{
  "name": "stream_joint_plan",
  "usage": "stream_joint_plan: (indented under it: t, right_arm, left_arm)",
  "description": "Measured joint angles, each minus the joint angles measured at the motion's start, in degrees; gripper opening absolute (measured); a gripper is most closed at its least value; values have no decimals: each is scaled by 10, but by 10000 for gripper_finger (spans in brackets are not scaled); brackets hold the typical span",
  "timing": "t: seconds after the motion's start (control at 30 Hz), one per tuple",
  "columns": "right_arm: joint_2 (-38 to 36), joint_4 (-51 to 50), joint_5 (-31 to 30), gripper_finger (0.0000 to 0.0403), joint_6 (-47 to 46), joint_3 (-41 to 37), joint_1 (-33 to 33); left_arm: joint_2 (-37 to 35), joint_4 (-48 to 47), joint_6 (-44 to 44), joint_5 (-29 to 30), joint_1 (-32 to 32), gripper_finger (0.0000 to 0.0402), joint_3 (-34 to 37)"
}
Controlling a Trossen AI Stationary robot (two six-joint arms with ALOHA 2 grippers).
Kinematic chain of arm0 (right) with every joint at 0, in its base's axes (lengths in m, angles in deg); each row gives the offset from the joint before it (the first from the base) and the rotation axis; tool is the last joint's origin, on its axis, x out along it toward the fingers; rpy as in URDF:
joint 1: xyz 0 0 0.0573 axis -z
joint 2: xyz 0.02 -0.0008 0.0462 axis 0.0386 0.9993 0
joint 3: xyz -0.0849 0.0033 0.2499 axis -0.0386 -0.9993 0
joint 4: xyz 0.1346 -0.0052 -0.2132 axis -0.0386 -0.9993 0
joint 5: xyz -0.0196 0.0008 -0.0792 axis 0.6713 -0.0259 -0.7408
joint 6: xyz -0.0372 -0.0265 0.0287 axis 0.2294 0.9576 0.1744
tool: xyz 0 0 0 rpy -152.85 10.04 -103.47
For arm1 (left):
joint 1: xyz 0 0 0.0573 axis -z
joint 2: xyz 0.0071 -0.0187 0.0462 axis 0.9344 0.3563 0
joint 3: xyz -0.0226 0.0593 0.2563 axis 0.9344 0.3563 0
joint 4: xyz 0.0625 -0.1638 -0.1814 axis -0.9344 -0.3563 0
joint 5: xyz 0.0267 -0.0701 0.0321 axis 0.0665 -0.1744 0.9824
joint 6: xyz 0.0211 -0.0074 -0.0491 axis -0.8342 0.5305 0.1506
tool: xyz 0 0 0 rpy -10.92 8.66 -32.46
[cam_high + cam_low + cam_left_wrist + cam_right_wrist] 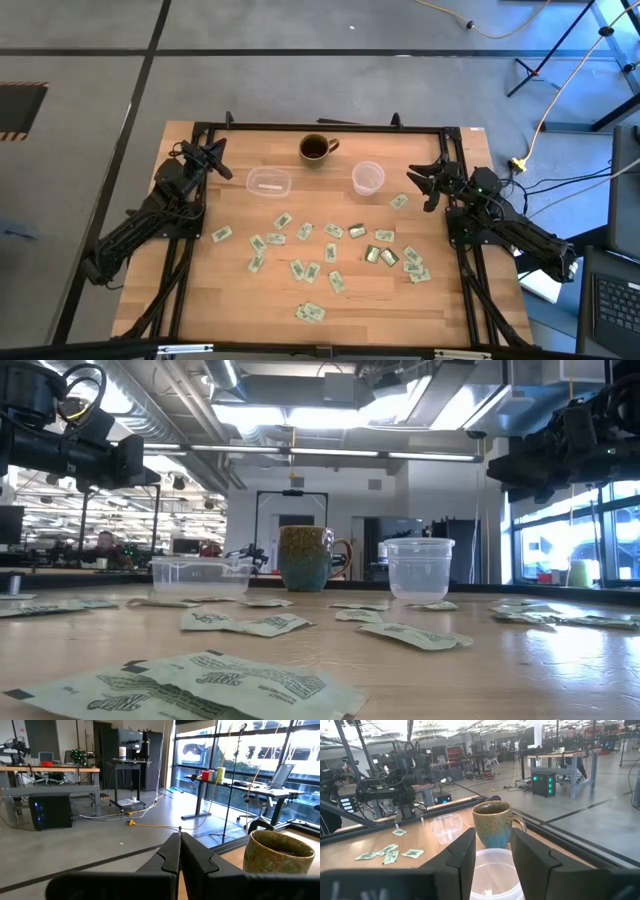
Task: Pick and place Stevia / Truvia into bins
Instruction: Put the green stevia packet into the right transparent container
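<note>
The mug stands at the table's far edge, and everything else is placed from it. The tub sits near the mug, on its left and a little nearer the camera; something small and white lies inside. The cup sits near the mug on the other side, upright, apparently empty.

The sachets lie flat and scattered across the middle of the table, well short of the mug (most pale green, a few darker ones toward the right). One sachet lies just right of the cup, apart from the rest; a pair lies farthest from the mug, near the front edge.

The left gripper hangs above the table left of the tub, fingers pressed together, holding nothing. The right gripper hangs right of the cup, pointing toward it, jaws parted and empty; in its wrist view the cup shows between the fingers, with the mug behind.
</note>
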Motion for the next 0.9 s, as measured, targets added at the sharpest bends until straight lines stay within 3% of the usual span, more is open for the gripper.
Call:
stream_joint_plan:
  t: [0.33, 0.6, 0.73, 0.9]
  right_arm:
    - [0, 46, 16, 127, -8, 1, -7]
    - [16, 58, 17, 127, 37, 84, -64]
    - [71, 52, 16, 127, 75, 155, -102]
    - [201, 43, 16, 127, 140, 254, -144]
  left_arm:
    - [0, 0, 0, 0, 0, 6, 0]
    - [0, 0, 0, 0, 0, 6, 0]
    - [0, 0, 0, 0, 0, 6, 0]
    - [0, 0, 0, 0, 0, 6, 0]
